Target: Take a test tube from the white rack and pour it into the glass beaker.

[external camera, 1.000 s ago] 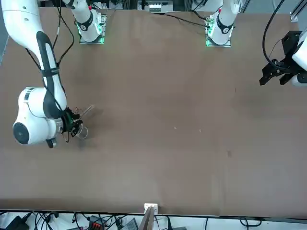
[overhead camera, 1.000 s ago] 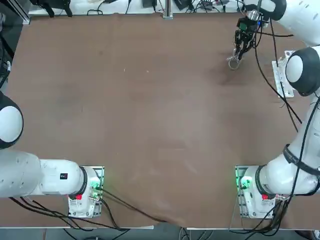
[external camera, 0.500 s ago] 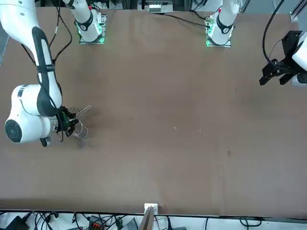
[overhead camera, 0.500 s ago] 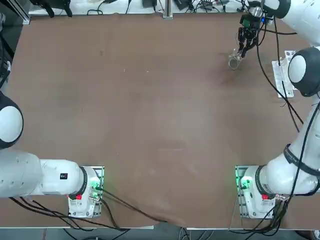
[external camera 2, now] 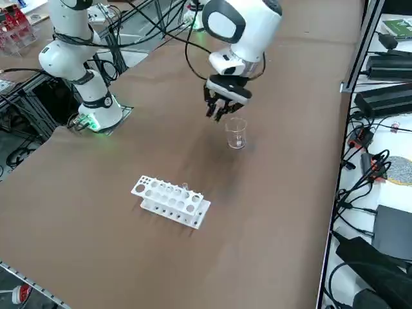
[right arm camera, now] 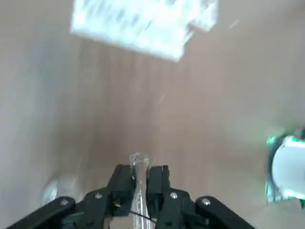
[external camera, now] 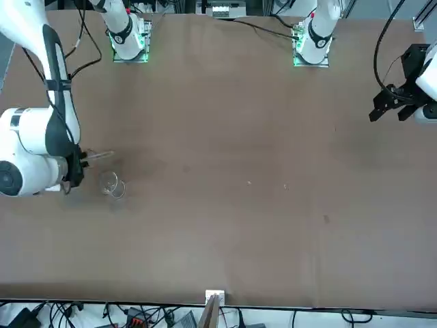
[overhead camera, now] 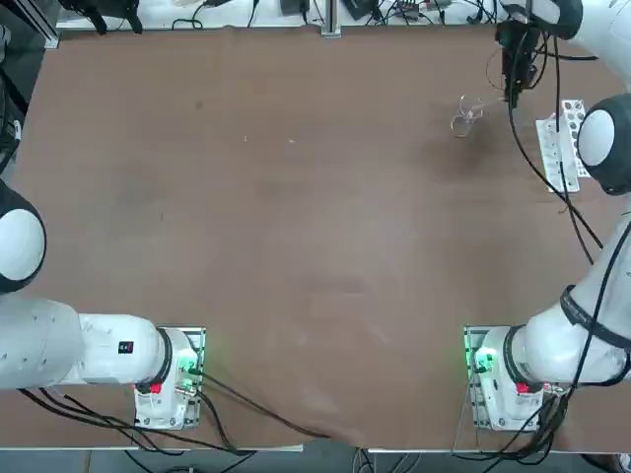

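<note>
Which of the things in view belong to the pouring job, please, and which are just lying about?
For the job:
- test tube, held in the right gripper
- white rack
- glass beaker

Just lying about, off at the side:
- green board
- black cables

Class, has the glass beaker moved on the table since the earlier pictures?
No: the glass beaker keeps its place beside the white rack in the top view.

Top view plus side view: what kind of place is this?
Likely a robotics lab: two robot arms bolted to one big table, a white test tube rack and glass beaker on it, loose cables and electronics alongside.
</note>
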Tool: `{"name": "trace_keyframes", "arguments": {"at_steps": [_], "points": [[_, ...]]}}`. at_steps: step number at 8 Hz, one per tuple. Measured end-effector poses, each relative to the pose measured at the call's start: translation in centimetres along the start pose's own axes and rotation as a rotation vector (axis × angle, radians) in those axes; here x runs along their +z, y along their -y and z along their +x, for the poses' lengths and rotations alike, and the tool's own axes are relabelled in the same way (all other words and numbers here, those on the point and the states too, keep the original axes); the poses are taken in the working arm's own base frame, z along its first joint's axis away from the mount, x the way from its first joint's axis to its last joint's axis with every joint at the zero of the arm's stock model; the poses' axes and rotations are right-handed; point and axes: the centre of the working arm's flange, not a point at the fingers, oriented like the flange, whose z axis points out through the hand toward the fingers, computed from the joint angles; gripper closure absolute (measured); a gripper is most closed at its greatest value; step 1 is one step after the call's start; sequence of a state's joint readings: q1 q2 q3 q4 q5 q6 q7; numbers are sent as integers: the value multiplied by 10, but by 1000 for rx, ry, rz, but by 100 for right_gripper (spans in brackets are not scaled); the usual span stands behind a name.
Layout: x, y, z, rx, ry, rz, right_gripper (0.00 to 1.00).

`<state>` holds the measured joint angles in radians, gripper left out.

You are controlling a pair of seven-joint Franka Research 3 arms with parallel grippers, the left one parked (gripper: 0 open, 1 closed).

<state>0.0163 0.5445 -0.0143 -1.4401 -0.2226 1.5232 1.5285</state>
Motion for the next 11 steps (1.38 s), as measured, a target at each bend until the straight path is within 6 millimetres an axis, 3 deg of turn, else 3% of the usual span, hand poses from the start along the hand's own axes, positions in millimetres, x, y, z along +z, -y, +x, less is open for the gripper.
{"name": "trace_keyframes", "arguments": {"at_steps": [4,8,9,11], "points": [[51,-18,70,342,-472,-167,82],[109,-40,127,634,-900,-191,82],[126,-45,133,687,-965,-171,82],[139,-46,130,754,-1001,-126,82]]}}
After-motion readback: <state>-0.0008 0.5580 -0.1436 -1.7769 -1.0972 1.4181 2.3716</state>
